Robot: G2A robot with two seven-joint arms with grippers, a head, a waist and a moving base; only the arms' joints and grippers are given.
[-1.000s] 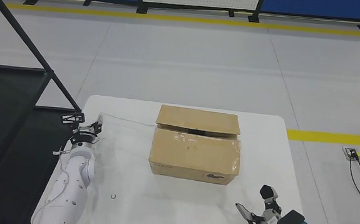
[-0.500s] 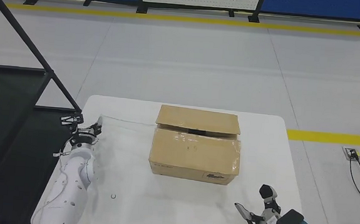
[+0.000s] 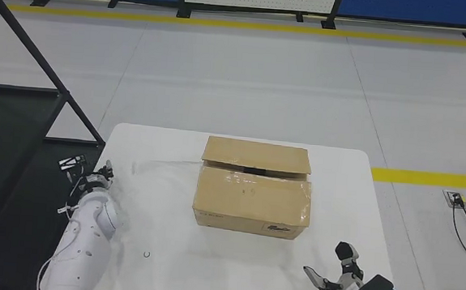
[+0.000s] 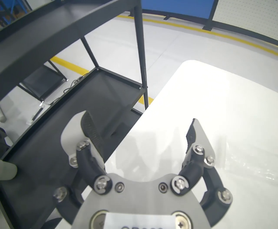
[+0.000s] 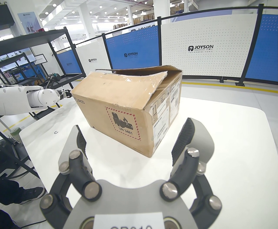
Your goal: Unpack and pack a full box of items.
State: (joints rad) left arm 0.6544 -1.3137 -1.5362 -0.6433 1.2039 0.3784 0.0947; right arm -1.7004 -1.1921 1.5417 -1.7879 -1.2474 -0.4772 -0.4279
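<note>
A brown cardboard box [image 3: 253, 189] stands in the middle of the white table [image 3: 169, 246]. Its top flaps [image 5: 139, 74] are loosely folded, one raised with torn tape, and its contents are hidden. My left gripper [image 3: 85, 170] hovers at the table's left edge, well left of the box; in its wrist view it [image 4: 139, 118] is open and holds nothing, half over the table and half over a black shelf. Near the front right corner, my right gripper [image 3: 328, 264] stands open and faces the box [image 5: 121, 102] from a short distance, its fingers [image 5: 184, 138] bare.
A black shelf cart [image 3: 15, 130] stands right against the table's left side, its tray [image 4: 65, 97] just below the left gripper. A small ring [image 3: 146, 257] lies on the table front left. A thin clear strip like tape [image 3: 162, 164] lies between the left gripper and the box.
My left gripper has moved left, away from the box, to the table's left edge. The right gripper has stayed almost where it was. The box has not moved.
</note>
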